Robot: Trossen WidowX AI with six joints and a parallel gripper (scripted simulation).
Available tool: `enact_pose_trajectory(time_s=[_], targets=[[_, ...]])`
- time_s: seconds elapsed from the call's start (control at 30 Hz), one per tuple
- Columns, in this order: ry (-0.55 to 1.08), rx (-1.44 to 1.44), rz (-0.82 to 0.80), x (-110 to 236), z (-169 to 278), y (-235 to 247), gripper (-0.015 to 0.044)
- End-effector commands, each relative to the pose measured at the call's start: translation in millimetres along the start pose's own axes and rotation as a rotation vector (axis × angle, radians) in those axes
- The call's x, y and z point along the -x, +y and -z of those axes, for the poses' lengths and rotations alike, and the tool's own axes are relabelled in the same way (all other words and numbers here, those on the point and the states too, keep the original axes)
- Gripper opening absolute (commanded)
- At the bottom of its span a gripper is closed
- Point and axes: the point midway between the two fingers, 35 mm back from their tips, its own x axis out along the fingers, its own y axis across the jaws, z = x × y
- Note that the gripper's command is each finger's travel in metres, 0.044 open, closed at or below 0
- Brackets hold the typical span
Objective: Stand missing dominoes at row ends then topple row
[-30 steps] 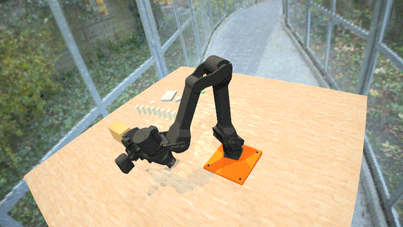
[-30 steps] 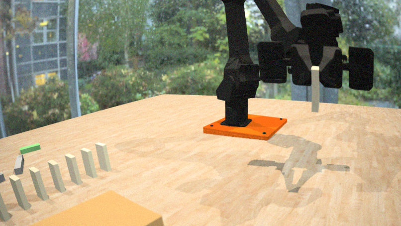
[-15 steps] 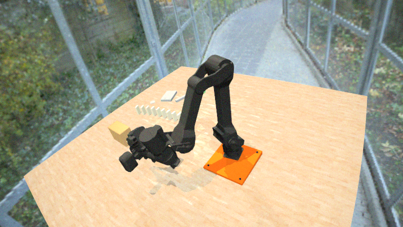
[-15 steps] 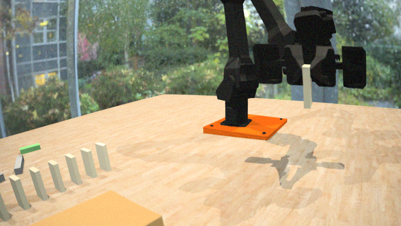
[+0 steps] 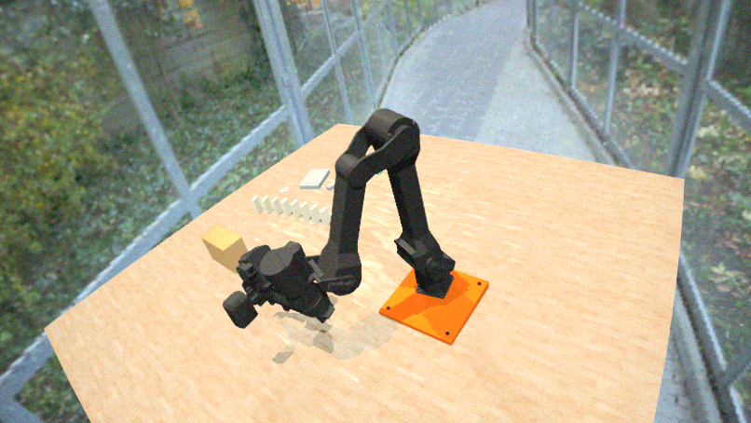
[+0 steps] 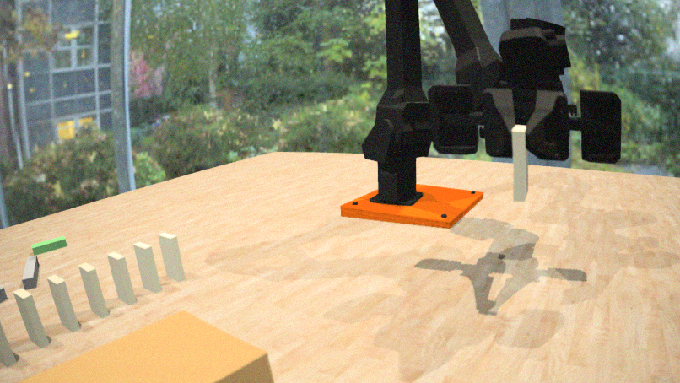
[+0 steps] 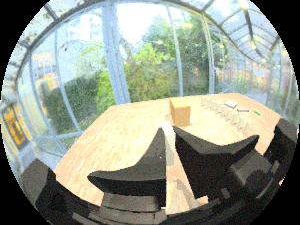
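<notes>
My gripper [image 6: 519, 135] [image 7: 166, 129] is shut on a cream domino [image 6: 519, 171] [image 7: 170, 153] near its top and holds it upright, well above the table, to the front left of the arm's base. In the top view the wrist body hides the fingers. The row of several cream dominoes [image 5: 292, 208] [image 6: 94, 290] [image 7: 215, 104] stands upright and evenly spaced, far from the gripper.
A tan box [image 5: 224, 247] [image 6: 157, 352] [image 7: 179, 112] stands near one end of the row. A flat white slab [image 5: 314, 178], a green piece [image 6: 49, 245] and a grey piece [image 6: 30, 272] lie behind the row. The arm stands on an orange base plate [image 5: 436, 315] [image 6: 428, 207].
</notes>
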Motion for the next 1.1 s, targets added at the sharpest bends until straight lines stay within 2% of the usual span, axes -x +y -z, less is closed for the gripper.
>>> enact_pose_trajectory(time_s=[0.0, 1.07], targets=[[0.003, 0.008, -0.002, -1.9, 10.6, 0.5, 0.0027], [0.005, 0.009, -0.002, -12.5, 91.2, -7.0, 0.0027]])
